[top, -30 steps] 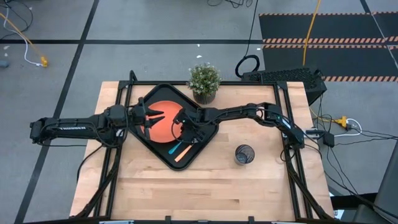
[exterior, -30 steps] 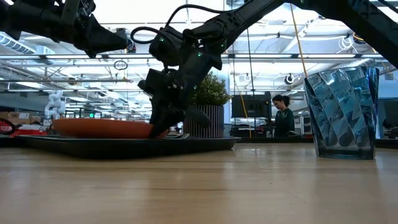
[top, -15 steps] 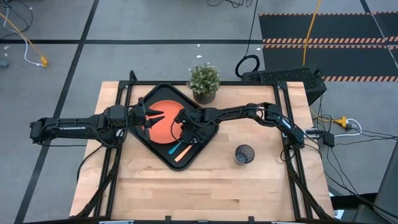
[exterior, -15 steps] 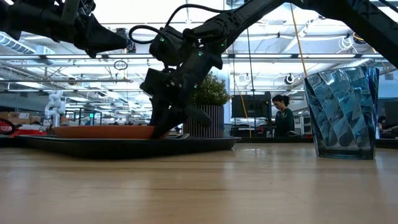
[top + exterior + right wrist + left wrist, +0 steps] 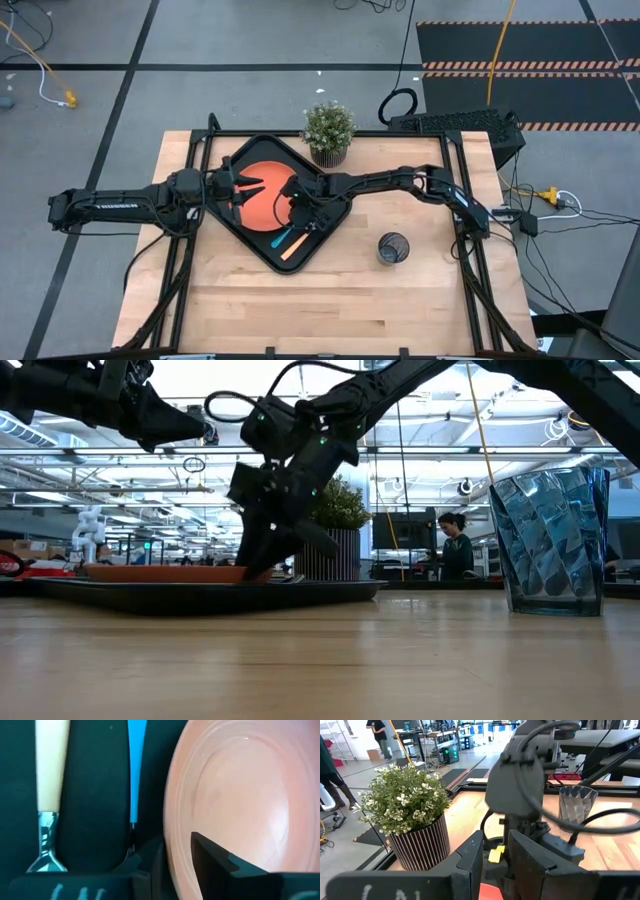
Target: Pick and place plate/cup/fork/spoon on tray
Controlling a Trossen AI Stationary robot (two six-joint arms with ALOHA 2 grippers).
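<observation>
The orange plate [image 5: 258,195] lies flat in the black tray [image 5: 250,238]. Beside it in the tray lie the blue-handled spoon [image 5: 135,770] and the fork [image 5: 50,770], side by side. My right gripper [image 5: 175,840] points steeply down at the plate's right rim and is open: one finger stands over the plate [image 5: 235,795], the other outside the rim. My left gripper [image 5: 248,187] hovers open over the plate's left side with nothing between its fingers. The grey cup [image 5: 393,248] stands on the table to the right of the tray.
A potted plant [image 5: 328,130] stands at the table's far edge, to the right of the tray's far corner. Bare wood lies in front of the tray and around the cup [image 5: 550,540]. A person shows in the room beyond the table.
My right gripper has opened and let go of the plate's right rim, rolling a little about its own line while staying in place. The plate's raised right edge has sunk, and the plate now lies flat in the tray.
</observation>
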